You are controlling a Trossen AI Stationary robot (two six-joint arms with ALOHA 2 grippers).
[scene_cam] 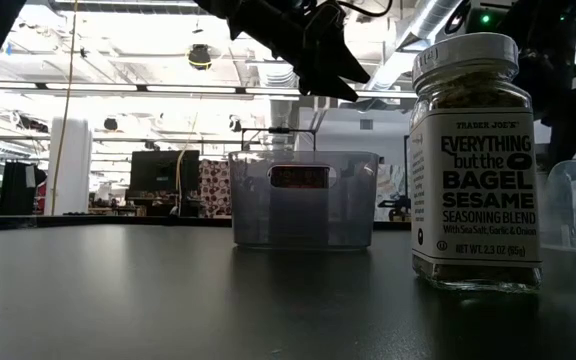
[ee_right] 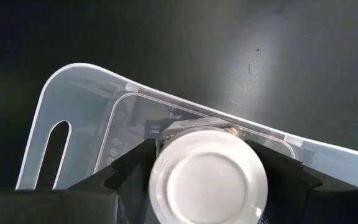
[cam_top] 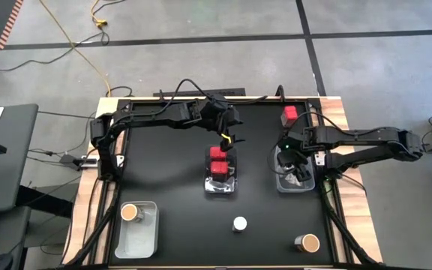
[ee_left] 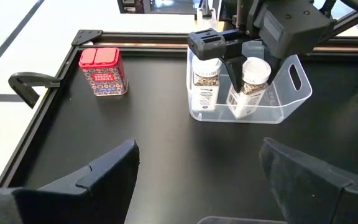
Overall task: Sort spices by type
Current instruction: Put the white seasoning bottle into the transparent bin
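My right gripper [cam_top: 295,161] points down into the clear right bin [cam_top: 308,186] and is shut on a white-lidded spice jar [ee_right: 207,177]. A second white-lidded jar [ee_left: 205,78] stands beside it in that bin. My left gripper [ee_left: 197,180] hangs open and empty above the middle bin [cam_top: 221,187], which holds red square-topped tins [cam_top: 218,159]. Standing loose on the table are a red tin [cam_top: 289,115], a white-lidded jar [cam_top: 239,223] and a brown-lidded jar [cam_top: 306,243]. Another brown-lidded jar [cam_top: 130,213] stands in the left bin [cam_top: 142,238]. My right gripper has the jar between its two fingers [ee_right: 132,171], one on each side just under the white lid [ee_right: 166,155]. The fingers come from above, pointing steeply down. The jar sits low inside the bin, lid up and leaning a little [ee_left: 244,93].
The black table has a raised rim [ee_left: 48,106], with a clamp at its far corner. The white-lidded jar [scene_cam: 478,160] near the front edge stands large in the low view, with the middle bin [scene_cam: 303,200] behind it. Bare tabletop lies between the bins.
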